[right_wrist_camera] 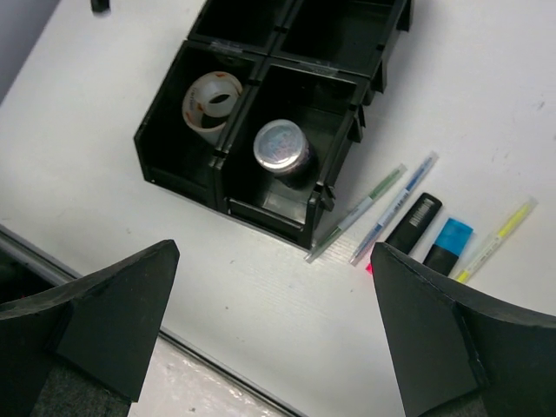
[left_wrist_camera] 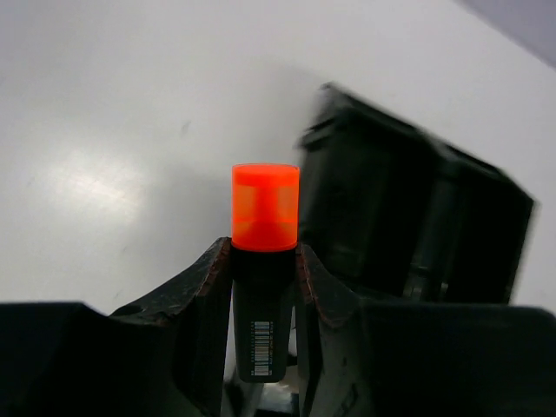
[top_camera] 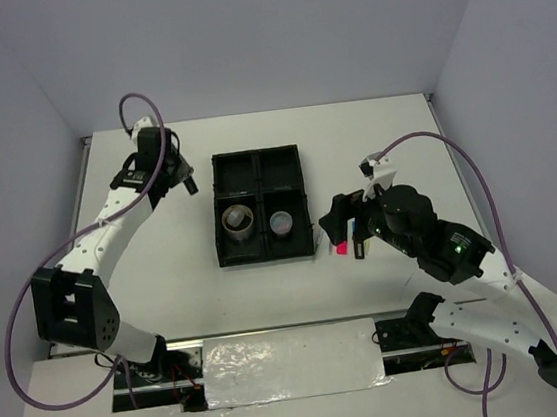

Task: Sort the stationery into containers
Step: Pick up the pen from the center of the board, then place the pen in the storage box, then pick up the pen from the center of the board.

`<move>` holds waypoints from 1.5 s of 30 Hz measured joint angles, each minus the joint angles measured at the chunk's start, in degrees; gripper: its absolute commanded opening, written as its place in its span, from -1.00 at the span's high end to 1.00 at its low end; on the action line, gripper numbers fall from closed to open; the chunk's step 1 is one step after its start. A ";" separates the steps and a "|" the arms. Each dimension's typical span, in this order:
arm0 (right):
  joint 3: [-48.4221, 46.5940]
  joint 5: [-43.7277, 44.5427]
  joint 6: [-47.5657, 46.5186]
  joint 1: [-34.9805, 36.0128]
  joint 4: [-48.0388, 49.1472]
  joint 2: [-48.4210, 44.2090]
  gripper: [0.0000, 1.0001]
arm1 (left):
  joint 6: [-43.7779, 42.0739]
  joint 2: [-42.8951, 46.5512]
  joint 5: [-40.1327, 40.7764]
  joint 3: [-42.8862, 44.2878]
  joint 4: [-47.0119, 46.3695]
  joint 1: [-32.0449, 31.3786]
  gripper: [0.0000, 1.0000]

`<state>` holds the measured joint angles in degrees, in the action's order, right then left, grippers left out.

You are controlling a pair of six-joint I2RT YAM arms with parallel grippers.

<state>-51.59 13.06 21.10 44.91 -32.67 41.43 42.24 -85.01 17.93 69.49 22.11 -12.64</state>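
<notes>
- The left end effector [left_wrist_camera: 263, 261] is pictured closed partway on the orange-capped stick [left_wrist_camera: 265, 207]. The stick's dark body is pinched between both fingers [left_wrist_camera: 205, 295], and its orange cap stands out past the fingertips.
- The black tray [left_wrist_camera: 408, 217] is seen blurred, ahead and to the right of that end effector and apart from it. The white table [left_wrist_camera: 113, 130] is seen ahead and to the left.
- Two compartments of the tray are shown filled in the top view, both on the side nearer the arms. The grey tape ring [top_camera: 238, 221] is held in the left one and the grey-white cylinder [top_camera: 281, 223] in the right one.
- The right end effector [right_wrist_camera: 278, 330] is shown spread fully open over the table, with nothing gripped between its fingers [right_wrist_camera: 113, 321].
- The tray is seen ahead and to the left of this open end effector.
- A row of stationery is laid on the table just ahead of the right finger, beside the tray's near corner. From left to right, two silver pens [right_wrist_camera: 356, 213], the pink highlighter [right_wrist_camera: 410, 224], the blue highlighter [right_wrist_camera: 447, 243] and the thin yellow pen [right_wrist_camera: 497, 239] are seen, all slanted the same way.
</notes>
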 measured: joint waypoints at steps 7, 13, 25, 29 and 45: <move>1.92 0.46 0.11 -0.83 -0.11 2.23 -1.00 | -9.05 -13.86 -3.78 22.80 -3.58 -6.60 0.83; 3.78 -0.17 0.59 -1.31 0.07 2.14 -1.00 | -13.49 -24.87 -5.42 31.12 -2.60 -7.13 0.50; 5.99 -0.24 2.03 -1.95 0.31 3.06 -1.00 | -15.43 -29.88 -7.45 31.74 -1.99 -7.76 -0.51; 6.01 -0.17 2.03 -2.23 0.31 2.73 -1.00 | -15.08 -29.88 -7.32 31.56 -2.47 -8.04 -0.60; 11.47 1.53 6.56 -12.68 2.82 16.59 -0.53 | -7.89 -1.84 -6.64 15.10 8.79 -8.17 -0.99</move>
<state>-40.12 14.59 27.66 32.23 -29.85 58.02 34.35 -86.85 11.29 84.60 30.89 -20.82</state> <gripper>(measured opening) 0.817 0.964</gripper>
